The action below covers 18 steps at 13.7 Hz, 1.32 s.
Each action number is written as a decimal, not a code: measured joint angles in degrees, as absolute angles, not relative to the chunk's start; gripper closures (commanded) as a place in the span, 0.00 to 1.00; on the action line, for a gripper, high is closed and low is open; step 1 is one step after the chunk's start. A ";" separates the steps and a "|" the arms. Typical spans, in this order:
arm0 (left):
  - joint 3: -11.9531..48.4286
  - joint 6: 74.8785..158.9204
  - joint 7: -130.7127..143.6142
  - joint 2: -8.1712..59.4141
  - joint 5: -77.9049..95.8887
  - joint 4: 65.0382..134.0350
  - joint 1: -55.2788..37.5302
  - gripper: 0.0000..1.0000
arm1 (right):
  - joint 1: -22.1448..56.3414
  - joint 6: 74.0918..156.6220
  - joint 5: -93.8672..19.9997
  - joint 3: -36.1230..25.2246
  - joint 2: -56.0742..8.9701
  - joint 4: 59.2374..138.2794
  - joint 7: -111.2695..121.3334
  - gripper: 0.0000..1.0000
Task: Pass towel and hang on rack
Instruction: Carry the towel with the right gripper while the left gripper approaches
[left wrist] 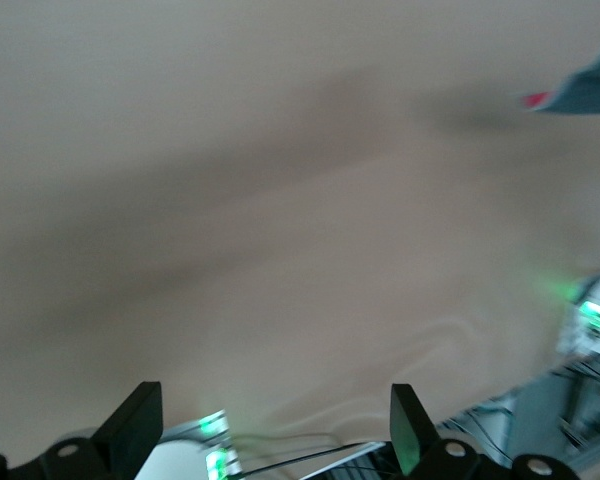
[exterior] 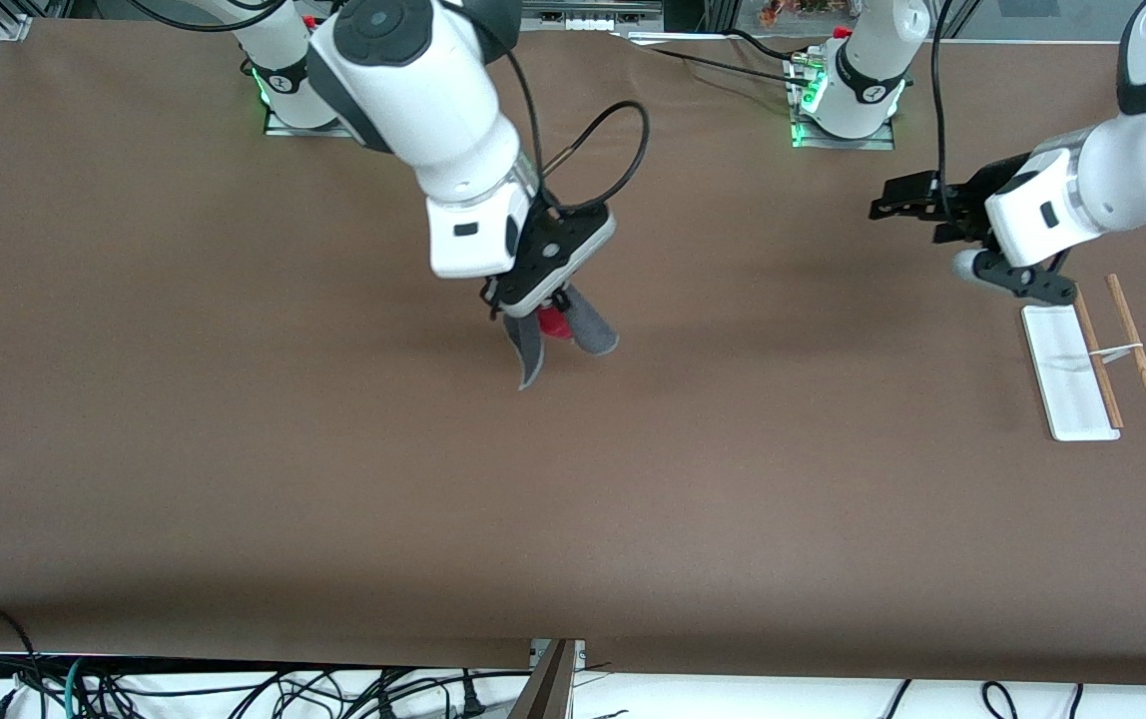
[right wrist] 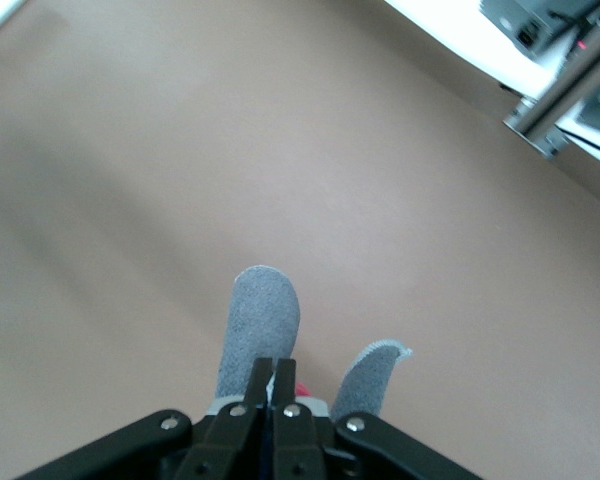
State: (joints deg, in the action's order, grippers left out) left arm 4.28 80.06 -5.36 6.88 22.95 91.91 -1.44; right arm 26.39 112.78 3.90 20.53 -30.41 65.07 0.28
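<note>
The towel (exterior: 533, 352) is a small grey cloth with a bit of red showing. It hangs in two folds over the middle of the table from my right gripper (exterior: 550, 308), which is shut on its top. In the right wrist view the shut gripper (right wrist: 273, 380) pinches the towel (right wrist: 261, 318), and both grey folds dangle clear of the table. The rack (exterior: 1070, 371) stands at the left arm's end of the table: a white base with two thin wooden rods (exterior: 1137, 350) beside it. My left gripper (exterior: 889, 200) hovers open and empty, above the table near the rack. In the left wrist view this gripper (left wrist: 270, 425) faces bare table, with the towel (left wrist: 580, 90) at the frame's edge.
The brown table cover (exterior: 234, 449) spreads wide around the towel. The arm bases (exterior: 848, 120) with green lights stand along the edge farthest from the front camera. Loose cables (exterior: 234, 689) lie below the nearest edge.
</note>
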 measured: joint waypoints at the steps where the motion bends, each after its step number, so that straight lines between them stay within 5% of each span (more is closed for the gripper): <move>1: 4.45 80.82 -7.98 7.92 26.05 91.90 -1.49 0.00 | 27.28 113.66 3.90 20.60 -30.40 65.07 -0.14 1.00; 8: 8.93 89.37 -34.01 15.85 38.86 92.56 -1.96 0.00 | 30.23 117.00 3.90 22.76 -30.39 65.06 -3.98 1.00; 14: 13.39 102.58 -61.79 18.30 52.91 101.51 -3.01 0.01 | 30.57 117.33 3.90 22.86 -30.39 65.06 -3.99 1.00; 17: 15.50 103.80 -66.73 18.26 55.30 101.81 -3.17 0.26 | 30.58 117.36 3.90 22.86 -30.39 65.06 -3.99 1.00; 18: 15.85 103.92 -68.15 18.26 55.50 101.91 -3.18 0.56 | 30.58 117.37 3.90 22.86 -30.39 65.06 -3.99 1.00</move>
State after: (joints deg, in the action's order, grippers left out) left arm 15.85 103.92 -68.15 18.26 55.50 101.91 -3.18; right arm 30.58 117.37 3.90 22.86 -30.39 65.06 -3.99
